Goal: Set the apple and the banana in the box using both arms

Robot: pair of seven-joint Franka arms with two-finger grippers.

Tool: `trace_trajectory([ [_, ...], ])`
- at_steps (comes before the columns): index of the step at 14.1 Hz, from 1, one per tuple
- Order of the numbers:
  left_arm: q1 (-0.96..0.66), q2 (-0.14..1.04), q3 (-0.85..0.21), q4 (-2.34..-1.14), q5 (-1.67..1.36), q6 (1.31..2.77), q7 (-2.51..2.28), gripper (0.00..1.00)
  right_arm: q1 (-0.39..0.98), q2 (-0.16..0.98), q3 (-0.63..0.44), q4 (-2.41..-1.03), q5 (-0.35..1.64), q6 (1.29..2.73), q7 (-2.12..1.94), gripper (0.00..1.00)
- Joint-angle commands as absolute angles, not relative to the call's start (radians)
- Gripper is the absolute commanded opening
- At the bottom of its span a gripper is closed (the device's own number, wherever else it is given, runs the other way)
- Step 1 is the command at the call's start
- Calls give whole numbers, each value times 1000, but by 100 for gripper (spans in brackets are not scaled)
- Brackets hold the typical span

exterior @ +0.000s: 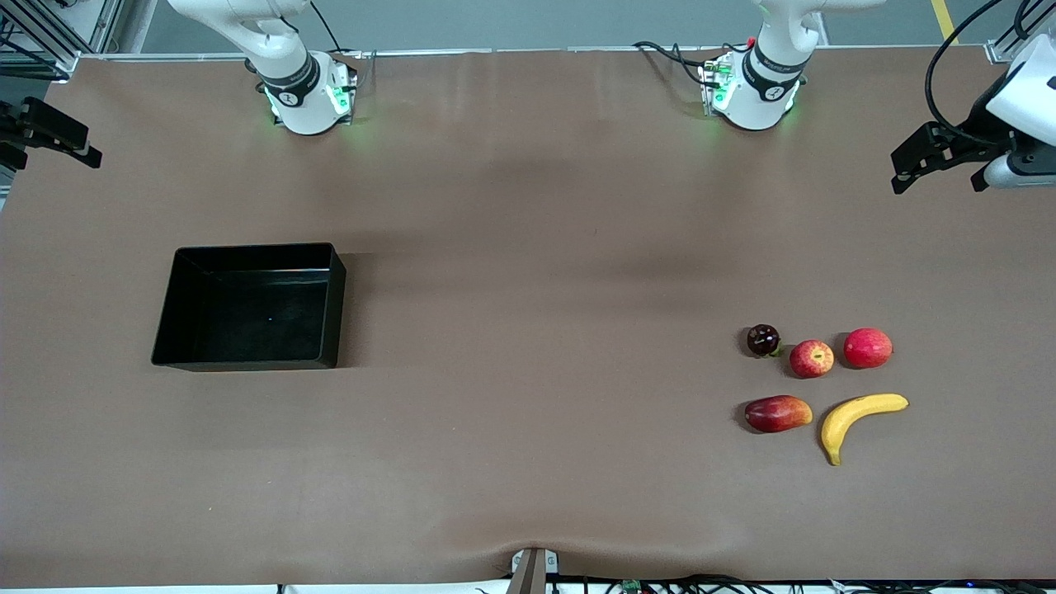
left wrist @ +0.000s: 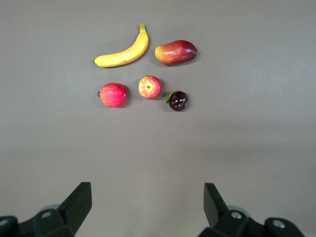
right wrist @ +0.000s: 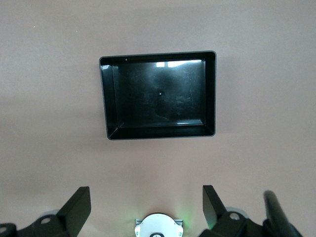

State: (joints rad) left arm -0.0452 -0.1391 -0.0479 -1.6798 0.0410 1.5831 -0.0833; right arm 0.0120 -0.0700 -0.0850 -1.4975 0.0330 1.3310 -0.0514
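Brown desk [exterior: 528,247], nothing picked yet. Box [exterior: 247,356] empty, toward the right arm's end. Apple [exterior: 812,359] and banana [exterior: 858,417] toward the left arm's end, banana nearer the camera. Left end effector [left wrist: 148,205] wide, empty, high above the desk near the fruit. Right end effector [right wrist: 146,207] wide, empty, near the box. Next: left descends on a fruit.

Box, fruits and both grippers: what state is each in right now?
box: upright, empty
apple: on table, untouched
banana: lying flat on table, untouched
left gripper: open, empty, waiting above the table
right gripper: open, empty, waiting above the table
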Motion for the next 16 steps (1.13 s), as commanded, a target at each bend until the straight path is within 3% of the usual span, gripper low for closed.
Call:
trace_trajectory([
  [1, -38, -126, -49, -1655, 32, 1562, -72, 100, -3, -81, -74, -1509, 32, 1328, -60, 100],
  [12, 9, -109, -49, -1649, 38, 1549, -66, 100, -12, -71, -74, -1509, 32, 1328, -69, 100],
  [16, 54, -42, -51, -1652, 38, 1568, -61, 100, -31, 26, -75, -1500, 17, 1331, -72, 100],
])
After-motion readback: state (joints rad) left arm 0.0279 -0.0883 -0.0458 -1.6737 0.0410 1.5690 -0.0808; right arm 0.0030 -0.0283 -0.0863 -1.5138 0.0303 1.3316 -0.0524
